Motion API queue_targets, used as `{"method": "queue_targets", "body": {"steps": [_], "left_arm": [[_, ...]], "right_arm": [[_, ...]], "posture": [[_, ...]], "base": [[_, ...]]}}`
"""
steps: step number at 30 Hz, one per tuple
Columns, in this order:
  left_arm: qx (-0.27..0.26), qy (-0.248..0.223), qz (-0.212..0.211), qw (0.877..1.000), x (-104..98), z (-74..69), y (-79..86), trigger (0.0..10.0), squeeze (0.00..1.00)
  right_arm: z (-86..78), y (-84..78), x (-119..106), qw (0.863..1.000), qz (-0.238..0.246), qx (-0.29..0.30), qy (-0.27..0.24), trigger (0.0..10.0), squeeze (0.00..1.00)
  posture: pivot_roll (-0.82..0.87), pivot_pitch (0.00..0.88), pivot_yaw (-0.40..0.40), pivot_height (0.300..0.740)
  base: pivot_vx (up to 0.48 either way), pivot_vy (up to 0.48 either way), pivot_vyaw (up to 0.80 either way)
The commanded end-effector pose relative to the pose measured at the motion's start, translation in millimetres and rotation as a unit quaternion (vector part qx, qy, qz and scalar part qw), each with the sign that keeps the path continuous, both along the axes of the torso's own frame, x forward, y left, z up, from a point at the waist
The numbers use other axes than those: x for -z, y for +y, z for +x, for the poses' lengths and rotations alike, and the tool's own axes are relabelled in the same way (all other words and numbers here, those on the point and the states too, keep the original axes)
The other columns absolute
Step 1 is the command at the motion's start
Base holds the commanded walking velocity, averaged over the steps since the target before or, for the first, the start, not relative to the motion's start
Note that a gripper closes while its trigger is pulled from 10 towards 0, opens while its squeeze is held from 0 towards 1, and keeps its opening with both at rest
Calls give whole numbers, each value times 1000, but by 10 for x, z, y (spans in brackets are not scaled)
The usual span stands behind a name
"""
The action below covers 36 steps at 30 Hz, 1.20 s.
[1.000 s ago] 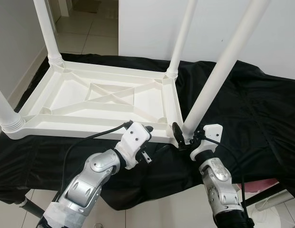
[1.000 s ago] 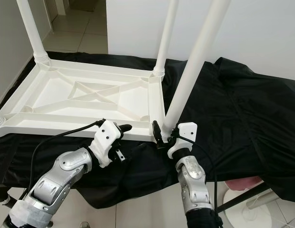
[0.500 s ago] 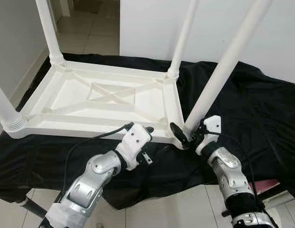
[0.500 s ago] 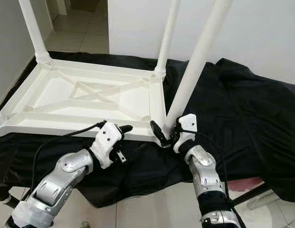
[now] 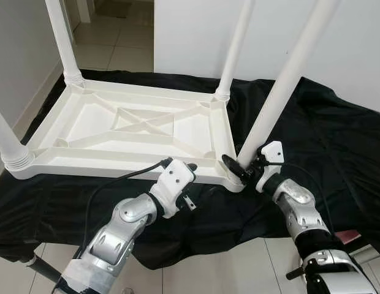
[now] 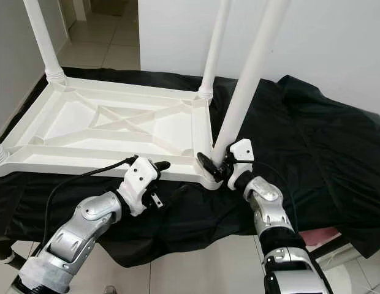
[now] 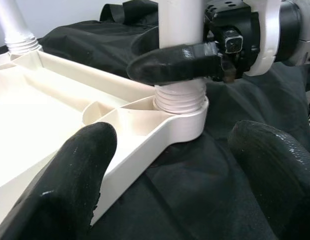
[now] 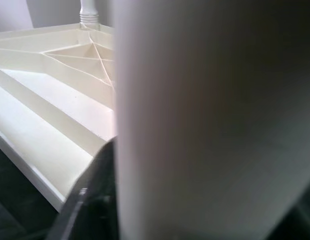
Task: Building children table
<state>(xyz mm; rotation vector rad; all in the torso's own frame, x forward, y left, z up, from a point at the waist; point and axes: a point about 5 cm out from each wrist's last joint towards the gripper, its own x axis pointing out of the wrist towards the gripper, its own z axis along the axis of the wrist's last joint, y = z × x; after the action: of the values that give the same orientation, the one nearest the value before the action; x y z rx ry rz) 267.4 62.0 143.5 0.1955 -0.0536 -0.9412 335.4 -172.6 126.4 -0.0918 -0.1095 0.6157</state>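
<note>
Since 1 s ago the near-right leg [image 5: 282,92] stands more upright, base now seated in the corner socket [image 7: 181,107] of the upturned white tabletop [image 5: 125,131], w/ right tool [image 5: 244,168] clamped on its base. Tabletop lies on a black cloth [image 5: 337,141] over the counter, 3 other legs up. Left tool [image 5: 187,184] sits at the near rim, fingers [image 7: 80,165] apart, holding nothing. No readable writing.

- No text, label, brand, number or sign can be read anywhere in these views.
</note>
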Motion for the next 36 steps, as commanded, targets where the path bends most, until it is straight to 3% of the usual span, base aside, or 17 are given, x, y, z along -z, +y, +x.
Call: {"method": "queue_targets", "body": {"steps": [1, 9, 10, 16, 20, 24, 29, 31, 33, 34, 36], "left_arm": [[18, 0, 1, 1000, -14, -4, -35, 10000, 0], [19, -1, 0, 1000, -17, -16, -61, 10000, 0], [19, 0, 1, 1000, -16, -19, -62, 10000, 0], [20, 3, 2, 1000, -11, -24, -52, 10000, 0], [20, 3, 3, 1000, -9, -20, -51, 10000, 0], [24, 7, 2, 1000, -4, -39, -63, 10000, 0], [28, 9, 1, 1000, -2, -61, -76, 10000, 0], [28, 9, 1, 1000, -2, -61, -76, 10000, 0], [28, 10, 2, 1000, -2, -67, -75, 10000, 0], [28, 10, 2, 1000, -2, -67, -75, 10000, 0], [29, 12, 1, 1000, -1, -78, -75, 10000, 0]], "right_arm": [[9, 9, 29, 1000, -6, -9, 3, 0, 0], [-28, 22, 116, 1000, 17, -4, 18, 0, 0], [-43, 31, 132, 1000, 24, 0, 20, 10000, 0], [-64, 64, 151, 998, 47, 15, 24, 10000, 0], [-46, 80, 166, 995, 51, 70, 39, 10000, 0], [-58, 140, 127, 987, 85, 133, 34, 10000, 0], [-104, 204, 160, 961, 124, 240, 56, 10000, 0], [-104, 204, 160, 961, 124, 240, 56, 10000, 0], [-188, 277, 157, 934, 148, 319, 61, 10000, 0], [-188, 277, 157, 934, 148, 319, 61, 10000, 0], [-281, 396, 85, 915, 179, 357, 58, 10000, 0]], "posture": [[46, 9, -92, 740], [49, 20, -93, 740], [46, 23, -93, 740], [38, 33, -88, 740], [34, 40, -85, 740], [27, 49, -79, 740], [25, 60, -74, 740], [25, 60, -74, 740], [27, 67, -75, 740], [27, 67, -75, 740], [27, 70, -76, 740]], "base": [[0, 0, 0], [0, 0, 0], [0, 0, 0], [0, 0, 0], [0, 0, 0], [0, 0, 0], [0, 0, 0], [0, 0, 0], [0, 0, 0], [0, 0, 0], [0, 0, 0]]}}
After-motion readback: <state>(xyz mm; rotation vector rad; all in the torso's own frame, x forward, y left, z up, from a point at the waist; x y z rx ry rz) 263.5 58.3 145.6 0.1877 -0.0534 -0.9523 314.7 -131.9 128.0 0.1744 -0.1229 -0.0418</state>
